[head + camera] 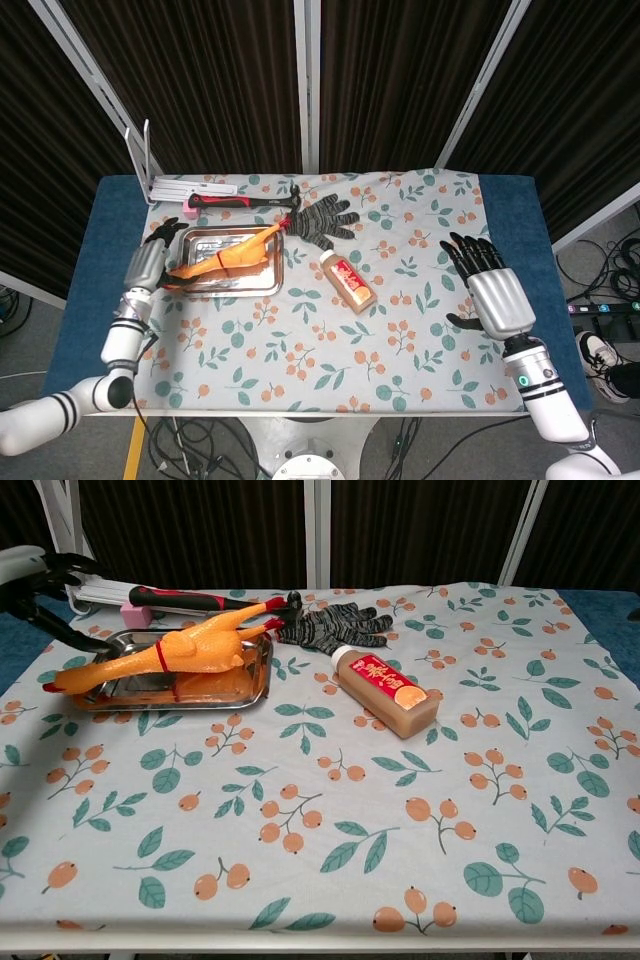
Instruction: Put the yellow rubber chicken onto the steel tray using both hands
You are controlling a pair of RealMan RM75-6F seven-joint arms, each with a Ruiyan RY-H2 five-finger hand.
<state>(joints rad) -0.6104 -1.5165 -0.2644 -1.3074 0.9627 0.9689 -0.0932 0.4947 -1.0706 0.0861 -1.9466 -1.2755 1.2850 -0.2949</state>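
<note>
The left hand [146, 266] sits at the left edge of the steel tray [196, 283], its dark fingers [163, 232] spread and reaching toward the tray's far-left corner; it grasps nothing, though from the head view it is hard to say whether the fingertips brush the rim. The yellow rubber chicken [170, 656] lies slantwise across the tray, legs over the far-right corner, neck and head hanging out over the near-left rim. The right hand [493, 295] hovers well apart at the right of the bench [400, 810], fingers apart, empty. Between them lie a grey glove [330, 627], a hammer [195, 600], and a bottle [385, 690] whose red label carries writing too small to read.
</note>
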